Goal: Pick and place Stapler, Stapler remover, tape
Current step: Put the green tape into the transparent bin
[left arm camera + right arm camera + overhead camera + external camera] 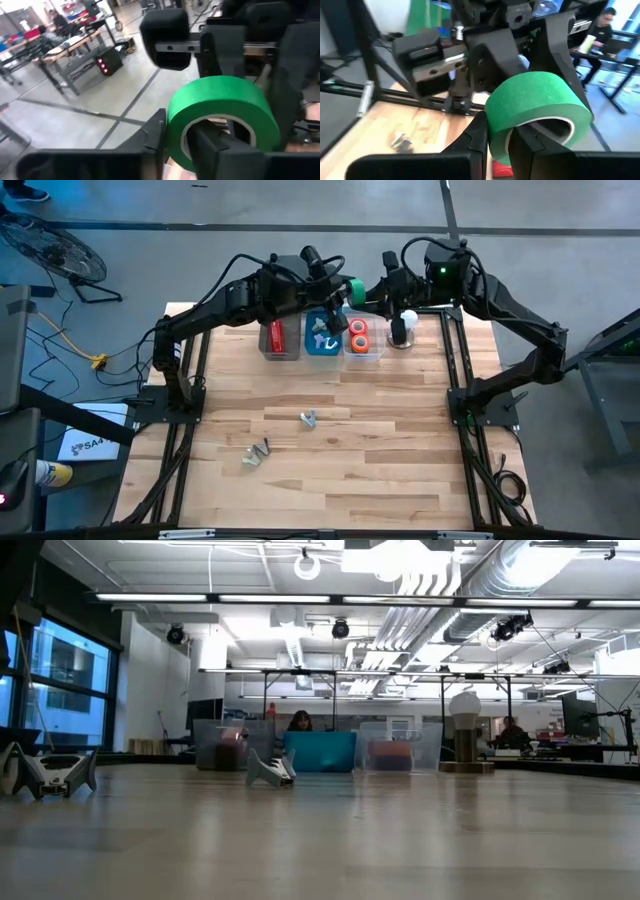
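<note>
A green tape roll (354, 288) hangs in the air above the far row of bins, between my two grippers. My left gripper (343, 290) comes at it from the left and my right gripper (368, 292) from the right, both shut on it. The red stapler (277, 337) lies in the left clear bin. Orange and red tape rolls (359, 335) lie in the right clear bin. Two silvery staple removers (309, 418) (258, 452) rest on the bare table. Neither gripper shows in the low view. My left gripper pinches the green roll's wall (175, 125), one finger (215, 145) inside the core and one (155, 135) outside. The fingers come nearly level from the table's left, and the roll is clear of everything below. My right gripper pinches the roll's wall (495, 127) on the opposite side, one finger (532, 142) inside the core and one (475, 135) outside. It comes nearly level from the table's right.
Three bins stand in a row at the far edge: a clear one (280, 352), a blue one (322, 348) with metal pieces in it, and a clear one (365, 352). A white bulb-shaped object (405, 325) stands right of them. People sit at desks beyond the table.
</note>
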